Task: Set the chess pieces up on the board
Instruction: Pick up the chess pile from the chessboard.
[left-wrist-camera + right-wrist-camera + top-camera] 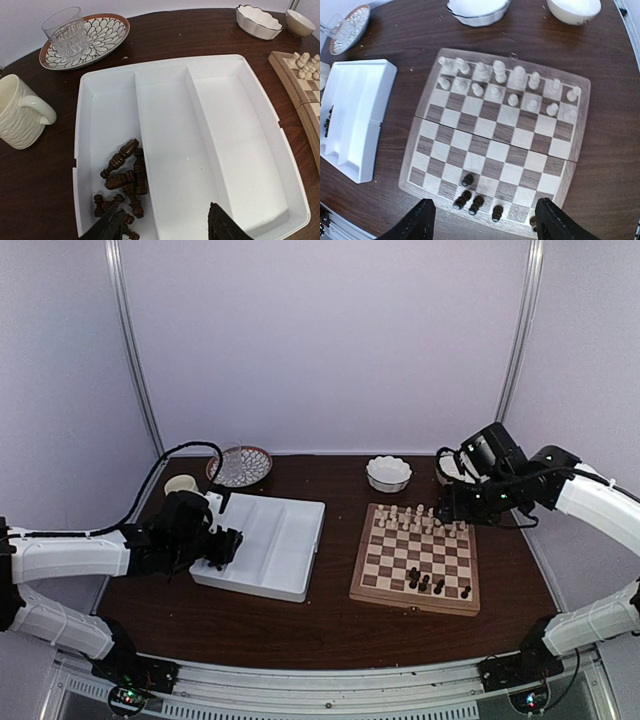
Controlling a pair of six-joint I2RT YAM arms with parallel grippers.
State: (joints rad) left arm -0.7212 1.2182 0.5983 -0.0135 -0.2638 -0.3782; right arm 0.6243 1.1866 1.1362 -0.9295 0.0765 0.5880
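Observation:
Several dark brown chess pieces (125, 175) lie in a heap in the left compartment of the white divided tray (235, 140). My left gripper (165, 220) hangs open and empty just above the tray's near end (225, 545), its left finger over the heap. The board (490, 145) holds cream chessmen (500, 77) on its two far rows. Several dark pieces (470, 197) stand near its near edge (425, 583). My right gripper (485, 215) is open and empty, high above the board's far side (455, 508).
A cream mug (20, 117) stands left of the tray (285, 540). A glass (67, 32) sits on a patterned plate (240, 465) at the back left. A white scalloped bowl (388, 472) and a small bowl (572, 9) stand behind the board (415, 550).

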